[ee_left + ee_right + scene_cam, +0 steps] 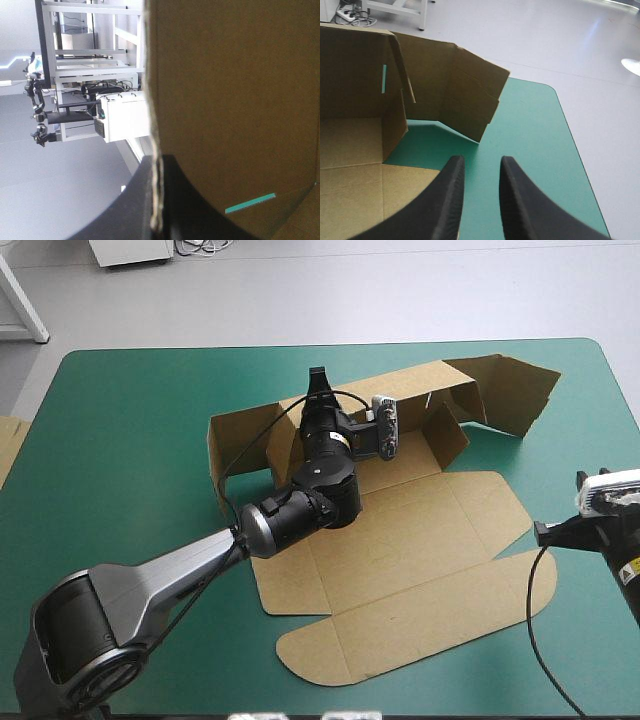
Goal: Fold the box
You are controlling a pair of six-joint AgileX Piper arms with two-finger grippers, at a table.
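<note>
The brown box (400, 560) lies mid-table, its lid panels flat toward the near edge. Its back wall (250, 425) and the right end flaps (505, 390) stand raised. My left gripper (318, 382) reaches in over the box floor and is shut on the top edge of the back wall. In the left wrist view the board (235, 100) fills the space ahead, its edge pinched at the left gripper (157, 200). My right gripper (480, 162) stands open and empty just off the box's right side, over the cover. The raised end flap (470, 95) stands ahead of it. In the high view the right gripper (547, 532) sits near the table's right edge.
The teal-green cover (130, 440) is bare to the left of the box and along the right edge (535, 140). An edge of more brown board (8, 445) shows at the table's left edge.
</note>
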